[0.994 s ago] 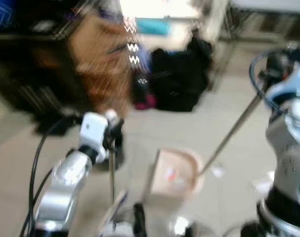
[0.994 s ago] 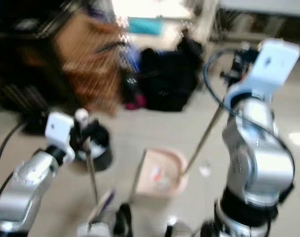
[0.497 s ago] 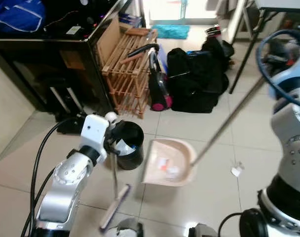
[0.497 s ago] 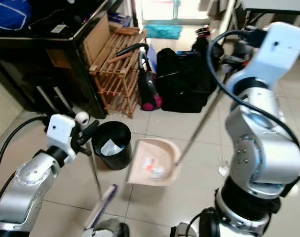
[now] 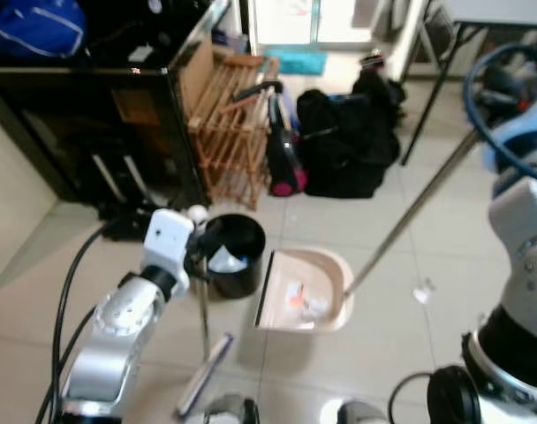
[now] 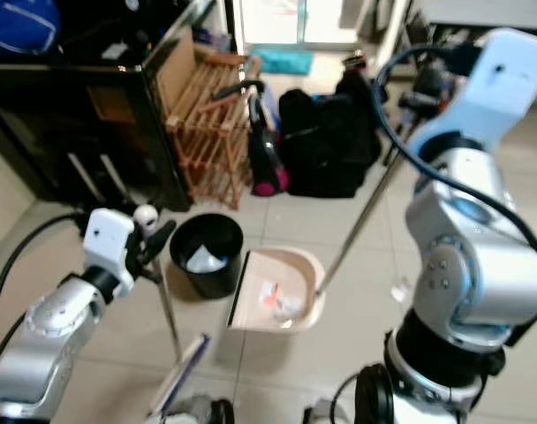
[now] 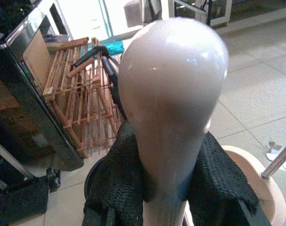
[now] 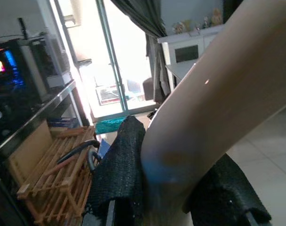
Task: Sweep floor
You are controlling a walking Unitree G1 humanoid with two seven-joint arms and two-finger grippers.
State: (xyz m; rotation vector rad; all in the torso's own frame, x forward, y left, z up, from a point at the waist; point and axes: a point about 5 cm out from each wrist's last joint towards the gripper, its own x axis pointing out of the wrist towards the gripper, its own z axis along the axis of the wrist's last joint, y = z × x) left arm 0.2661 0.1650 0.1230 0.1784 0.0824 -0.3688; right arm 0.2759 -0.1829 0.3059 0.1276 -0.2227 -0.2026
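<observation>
Tiled floor (image 5: 401,344), dustpan (image 5: 304,302) seemingly holding scraps

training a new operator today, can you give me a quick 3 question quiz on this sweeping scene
1. True or false: the dustpan already has scraps lying in it.
2. What does the left gripper hold? A) the broom handle B) the dustpan pole C) the bin's rim
3. Fill in: the black bin stands on the robot's ____ side of the dustpan.

Key
1. True: small white and orange scraps lie in the pan.
2. A: the fingers clamp the broom handle just below its rounded top; the right gripper holds the dustpan pole.
3. Left, close beside the pan's open edge. One paper scrap lies on the floor to the pan's right.
</observation>
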